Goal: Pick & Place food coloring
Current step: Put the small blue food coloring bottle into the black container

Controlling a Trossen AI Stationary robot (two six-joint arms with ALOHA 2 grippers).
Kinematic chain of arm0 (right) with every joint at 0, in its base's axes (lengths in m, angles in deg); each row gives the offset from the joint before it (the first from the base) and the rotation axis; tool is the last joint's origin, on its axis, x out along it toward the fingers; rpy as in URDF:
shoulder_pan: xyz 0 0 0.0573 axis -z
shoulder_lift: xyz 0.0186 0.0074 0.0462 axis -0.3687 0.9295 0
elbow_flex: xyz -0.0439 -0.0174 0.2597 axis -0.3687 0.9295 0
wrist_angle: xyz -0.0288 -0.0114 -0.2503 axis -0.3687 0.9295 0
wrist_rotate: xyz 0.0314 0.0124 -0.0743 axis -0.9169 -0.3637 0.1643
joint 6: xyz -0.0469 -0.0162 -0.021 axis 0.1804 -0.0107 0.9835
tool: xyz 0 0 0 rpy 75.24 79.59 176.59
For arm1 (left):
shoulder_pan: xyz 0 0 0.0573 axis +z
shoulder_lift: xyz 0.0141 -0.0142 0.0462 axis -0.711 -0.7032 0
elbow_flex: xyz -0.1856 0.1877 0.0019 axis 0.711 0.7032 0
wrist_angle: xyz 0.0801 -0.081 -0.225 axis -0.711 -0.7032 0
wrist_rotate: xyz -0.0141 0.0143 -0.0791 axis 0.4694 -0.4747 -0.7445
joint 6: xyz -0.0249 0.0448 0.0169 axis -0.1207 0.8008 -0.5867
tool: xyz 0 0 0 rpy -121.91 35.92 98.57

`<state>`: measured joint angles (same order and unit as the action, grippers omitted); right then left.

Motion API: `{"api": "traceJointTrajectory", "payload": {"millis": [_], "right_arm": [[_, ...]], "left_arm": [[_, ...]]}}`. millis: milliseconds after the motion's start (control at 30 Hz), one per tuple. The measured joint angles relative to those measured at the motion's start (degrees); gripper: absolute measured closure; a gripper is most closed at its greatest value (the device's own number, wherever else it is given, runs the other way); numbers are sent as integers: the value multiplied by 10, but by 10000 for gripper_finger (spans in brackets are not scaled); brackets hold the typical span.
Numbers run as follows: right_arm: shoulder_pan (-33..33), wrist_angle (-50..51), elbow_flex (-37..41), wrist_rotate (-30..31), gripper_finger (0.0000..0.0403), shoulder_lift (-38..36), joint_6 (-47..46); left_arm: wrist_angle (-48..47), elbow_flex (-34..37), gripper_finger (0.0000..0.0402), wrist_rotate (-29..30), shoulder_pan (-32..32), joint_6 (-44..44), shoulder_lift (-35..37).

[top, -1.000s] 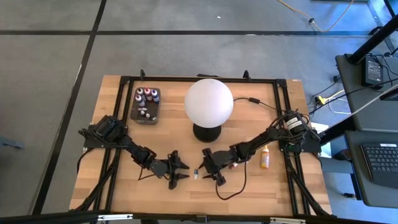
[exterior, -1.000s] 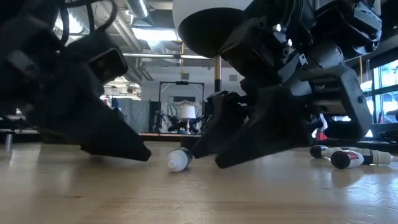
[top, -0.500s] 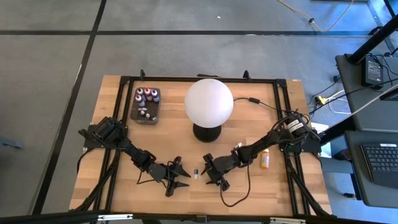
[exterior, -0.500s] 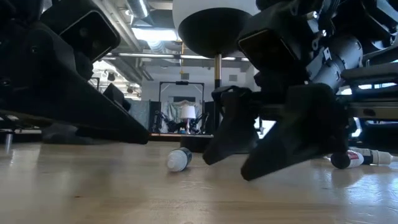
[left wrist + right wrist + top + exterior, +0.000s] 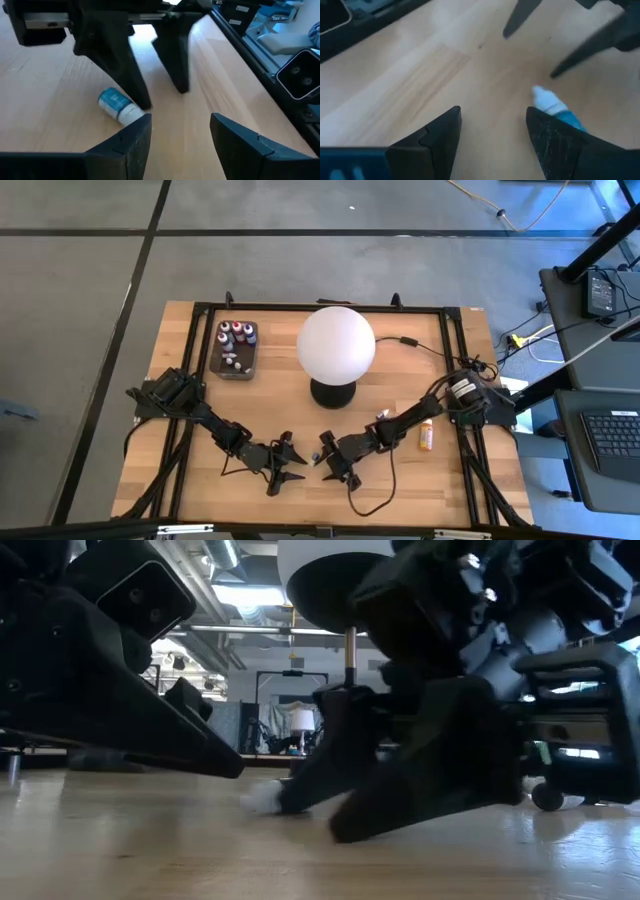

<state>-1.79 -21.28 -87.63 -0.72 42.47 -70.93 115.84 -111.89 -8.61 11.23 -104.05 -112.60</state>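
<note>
Small blue-labelled bottle (image 5: 118, 105) lying on its side on the table (image 5: 450, 480), near the front edge, between right gripper (image 5: 328, 461) and left gripper (image 5: 293, 460), both lowered with fingers spread and empty, apparently placed for a pickup.

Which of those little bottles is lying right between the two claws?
The tiny blue-labelled, white-capped bottle, lying on its side on the bare wood. Most of the others stand in the dark grey tray; the orange bottle lies farther right.
</note>
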Motion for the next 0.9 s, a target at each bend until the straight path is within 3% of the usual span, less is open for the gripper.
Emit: {"api": "traceJointTrajectory", "payload": {"millis": [367,500,767,900], "right_arm": [[4,37,-34,-2,173,15,-15],[5,41,-35,-17,173,15,-15],[2,133,-33,-16,173,-26,-27],[2,182,-32,-18,173,-48,-27]], "left_arm": [[-29,0,209,-3,0,0,0],[-28,0,206,6,1,57,10],[-53,0,209,66,1,157,65],[-77,0,209,118,1,166,68]]}}
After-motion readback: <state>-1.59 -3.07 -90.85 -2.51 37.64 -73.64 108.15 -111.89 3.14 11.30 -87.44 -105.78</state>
